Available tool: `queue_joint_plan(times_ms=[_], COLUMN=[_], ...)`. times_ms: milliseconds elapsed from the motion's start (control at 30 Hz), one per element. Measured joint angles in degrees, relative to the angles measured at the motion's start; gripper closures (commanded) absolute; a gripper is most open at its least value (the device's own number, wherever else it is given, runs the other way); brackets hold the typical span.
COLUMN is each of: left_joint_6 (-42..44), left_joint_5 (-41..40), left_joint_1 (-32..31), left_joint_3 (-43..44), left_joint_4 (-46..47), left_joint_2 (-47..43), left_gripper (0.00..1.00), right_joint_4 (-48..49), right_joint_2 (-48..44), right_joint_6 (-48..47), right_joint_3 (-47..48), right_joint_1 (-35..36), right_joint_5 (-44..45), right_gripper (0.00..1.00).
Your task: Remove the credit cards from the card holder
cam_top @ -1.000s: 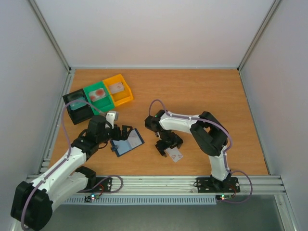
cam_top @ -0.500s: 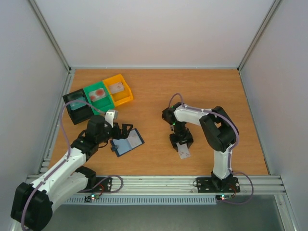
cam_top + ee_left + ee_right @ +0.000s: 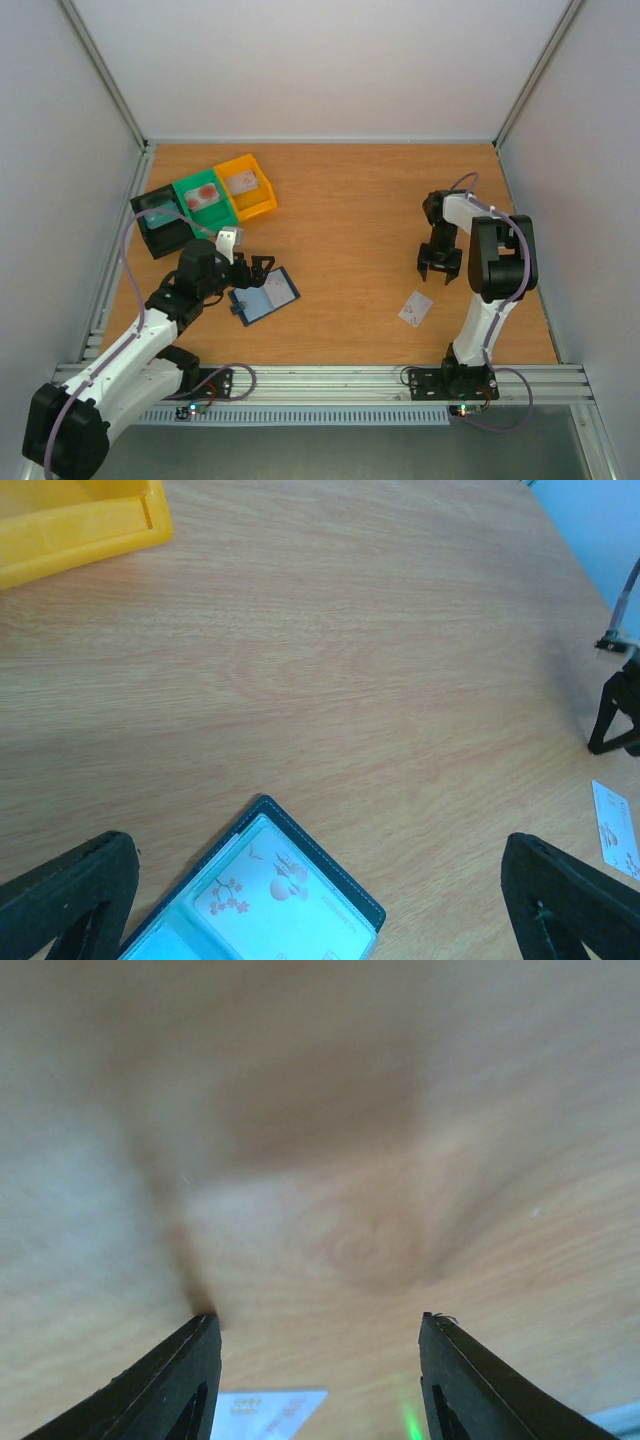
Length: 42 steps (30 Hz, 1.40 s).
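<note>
Nearest the arm bases, a small pale plastic card with reddish marks (image 3: 416,308) lies flat and alone on the wooden worktop (image 3: 350,200), already out of its pocket. To its left, a little farther in, is the flat navy-blue bifold card holder (image 3: 265,296), open and face up. The left wrist view shows another pale card printed with reddish blossoms (image 3: 275,890) sitting in one of the holder's lighter blue-grey pockets. That card looks light, thin, stiff enough to slide and fairly slick, so it would best be pinched by whatever edge stands clear of the pocket and drawn out along the pocket's line. The holder itself seems light enough to drag or lift with the card unless it is pinned down. The left gripper (image 3: 255,270) hangs at the holder's far-left edge with its fingers spread as wide as they go and nothing between them. Its arm stretches forward from the near-left corner, elbow bent and wrist tipped down toward the holder. The right gripper (image 3: 439,265) is beyond the loose card and well apart from the holder. It points down with its fingers parted over bare wood, holding nothing, on an arm folded steeply back on itself. Farthest off, at the back left, stand a black bin (image 3: 160,222), a green bin (image 3: 205,200) and a yellow bin (image 3: 248,187).
</note>
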Motion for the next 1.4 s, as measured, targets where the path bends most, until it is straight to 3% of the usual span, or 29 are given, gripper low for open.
queue_joint_plan(times_ms=[100, 300, 500, 667, 1033, 1400], left_joint_6=[0.2, 0.2, 0.2, 0.2, 0.2, 0.2], left_joint_5=[-0.2, -0.2, -0.2, -0.4, -0.4, -1.0], left_joint_1=[0.0, 0.2, 0.3, 0.3, 0.3, 0.3], left_joint_3=[0.0, 0.0, -0.5, -0.7, -1.1, -1.1], left_joint_4=[0.0, 1.0, 1.5, 1.7, 1.7, 1.7], left_joint_2=[0.0, 0.0, -1.2, -1.7, -2.7, -2.7], left_gripper=[0.01, 0.01, 0.01, 0.01, 0.01, 0.01], right_joint_4=[2.8, 2.7, 0.3, 1.3, 6.8, 4.1], right_joint_2=[-2.0, -14.0, -22.1, -22.3, -17.0, -12.8], right_joint_6=[-0.5, 2.0, 9.6, 16.4, 25.7, 27.3], right_joint_3=[0.2, -0.3, -11.9, -16.8, -24.4, -20.3], right_joint_1=[-0.5, 11.1, 17.9, 24.6, 24.8, 17.3], right_joint_5=[0.3, -1.4, -7.3, -11.0, -13.4, -9.1], right_gripper=[0.51, 0.82, 0.99, 0.99, 0.99, 0.99])
